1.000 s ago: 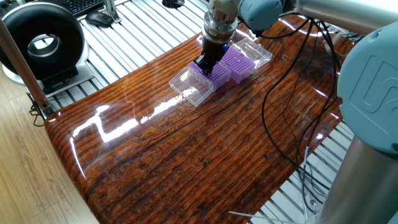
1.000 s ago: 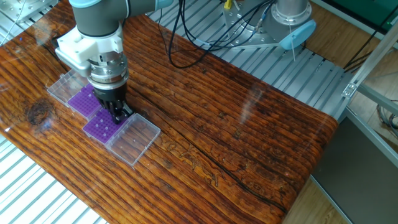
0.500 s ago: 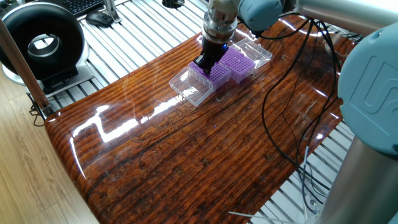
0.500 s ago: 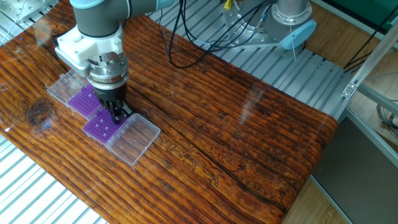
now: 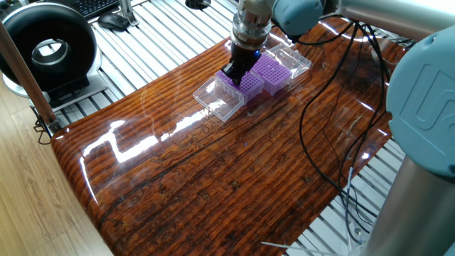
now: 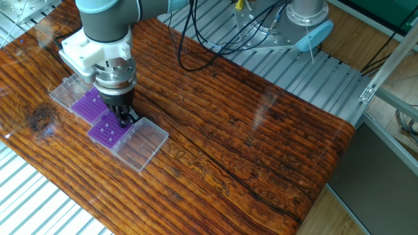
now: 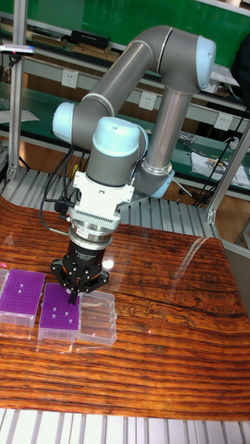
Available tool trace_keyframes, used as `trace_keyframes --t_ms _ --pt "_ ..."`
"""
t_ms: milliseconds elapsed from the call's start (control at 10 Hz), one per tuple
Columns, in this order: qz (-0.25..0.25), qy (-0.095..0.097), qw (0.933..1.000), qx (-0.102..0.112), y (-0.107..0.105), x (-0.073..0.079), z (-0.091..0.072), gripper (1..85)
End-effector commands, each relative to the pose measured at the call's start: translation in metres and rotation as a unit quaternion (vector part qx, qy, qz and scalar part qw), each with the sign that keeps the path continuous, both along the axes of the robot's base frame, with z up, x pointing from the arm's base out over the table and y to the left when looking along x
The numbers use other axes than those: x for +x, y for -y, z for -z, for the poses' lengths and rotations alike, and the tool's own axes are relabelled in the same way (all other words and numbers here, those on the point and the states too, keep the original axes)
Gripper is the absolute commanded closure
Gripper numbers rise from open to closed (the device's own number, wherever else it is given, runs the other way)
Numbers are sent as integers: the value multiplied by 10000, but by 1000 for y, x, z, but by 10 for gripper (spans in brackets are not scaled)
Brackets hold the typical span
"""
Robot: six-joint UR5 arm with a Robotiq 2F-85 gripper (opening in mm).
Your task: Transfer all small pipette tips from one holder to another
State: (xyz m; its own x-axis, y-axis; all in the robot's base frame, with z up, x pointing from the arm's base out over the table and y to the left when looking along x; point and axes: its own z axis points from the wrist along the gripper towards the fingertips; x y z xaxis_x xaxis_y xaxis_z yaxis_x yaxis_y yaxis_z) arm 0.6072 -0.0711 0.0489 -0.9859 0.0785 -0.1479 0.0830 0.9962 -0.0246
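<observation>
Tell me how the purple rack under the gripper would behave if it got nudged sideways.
The rack looks like a small thin plastic box, so it is probably light. It sits loose on the glossy table, so it would likely slide rather than tip, being low and flat. Its open clear lid would probably drag along.

Grey arm (image 7: 132,66), blue joint caps, black fingers (image 7: 72,295)

Gripper (image 5: 234,73) is parked low right over the nearer purple rack (image 5: 250,84), fingers too dark to tell how wide they sit. A second purple rack (image 5: 271,68) sits just behind it, each with a clear lid (image 5: 220,99) flopped open on the shiny wooden table (image 5: 213,171).
</observation>
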Motion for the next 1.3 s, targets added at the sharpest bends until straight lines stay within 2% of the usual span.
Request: trace_keyframes --t_ms 0,500,1200 --pt "142 38 9999 27 -3 4 -6 847" --pt "194 77 9997 113 -7 11 -20 847" --pt "385 37 9993 -21 -3 9 -28 847"
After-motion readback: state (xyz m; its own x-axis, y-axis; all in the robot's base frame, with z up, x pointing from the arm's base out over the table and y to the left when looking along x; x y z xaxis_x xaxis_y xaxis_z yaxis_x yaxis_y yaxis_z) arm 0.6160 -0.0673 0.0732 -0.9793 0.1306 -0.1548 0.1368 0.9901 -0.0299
